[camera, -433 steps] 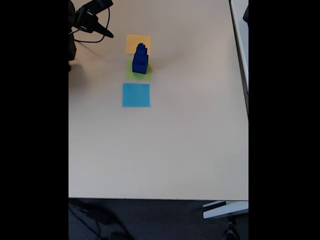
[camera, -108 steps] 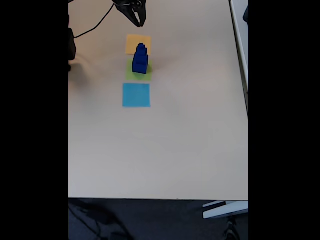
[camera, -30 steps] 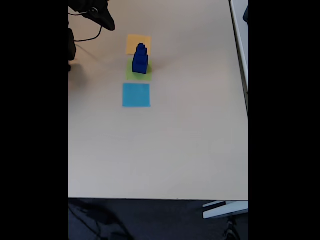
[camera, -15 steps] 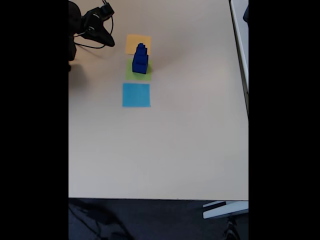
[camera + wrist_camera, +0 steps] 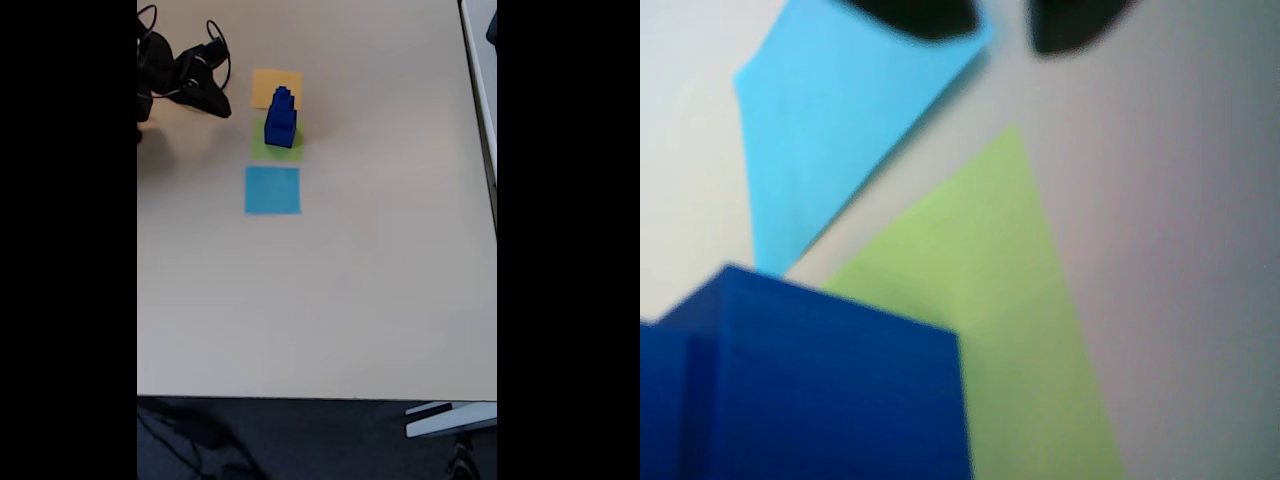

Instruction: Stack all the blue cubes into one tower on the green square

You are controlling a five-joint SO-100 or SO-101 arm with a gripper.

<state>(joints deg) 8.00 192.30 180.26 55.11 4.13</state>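
Blue cubes (image 5: 280,120) stand as one tower on the green square (image 5: 264,150), near the table's (image 5: 350,300) far edge in the fixed view. Stacking looks finished; nothing remains to lift. The gripper (image 5: 215,100) hovers beside it, toward the far left corner, empty, whether open or shut unclear
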